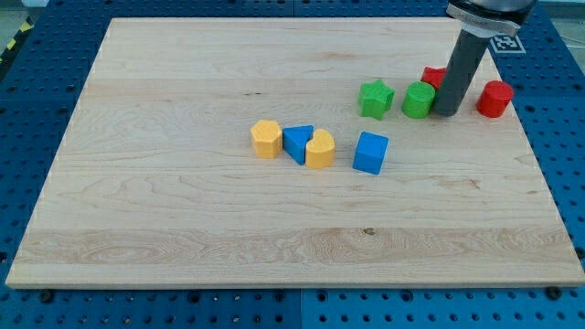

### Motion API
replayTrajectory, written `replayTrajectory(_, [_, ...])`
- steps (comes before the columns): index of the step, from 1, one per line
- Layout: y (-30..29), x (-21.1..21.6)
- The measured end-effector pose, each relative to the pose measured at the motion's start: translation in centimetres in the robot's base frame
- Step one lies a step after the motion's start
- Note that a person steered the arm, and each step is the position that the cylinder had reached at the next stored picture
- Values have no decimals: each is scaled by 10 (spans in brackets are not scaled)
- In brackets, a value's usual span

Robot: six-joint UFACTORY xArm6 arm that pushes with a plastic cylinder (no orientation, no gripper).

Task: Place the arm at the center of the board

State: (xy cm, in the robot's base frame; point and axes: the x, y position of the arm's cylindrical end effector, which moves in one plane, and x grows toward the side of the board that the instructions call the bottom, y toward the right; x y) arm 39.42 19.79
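Observation:
The wooden board [183, 210] fills most of the view. My tip [447, 113] stands near the board's upper right, just right of a green cylinder [418, 100] and touching or nearly touching it. A red block [432, 77] sits behind the rod, partly hidden. A red cylinder [494, 99] lies to the tip's right. A green star [375, 99] lies left of the green cylinder. Near the board's middle sit a yellow hexagon [266, 139], a blue triangle [297, 142], a yellow heart-like block [320, 149] and a blue cube [370, 153].
Blue perforated table [558, 164] surrounds the board on all sides. The arm's dark body [489, 14] enters from the view's top right.

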Motion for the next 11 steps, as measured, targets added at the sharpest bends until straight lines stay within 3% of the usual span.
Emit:
replayTrajectory(3, [-19,0])
replayTrajectory(5, [79,36])
replayTrajectory(6, [85,40])
replayTrajectory(8, [-11,40])
replayTrajectory(10, [-144,37])
replayTrajectory(11, [-183,-11])
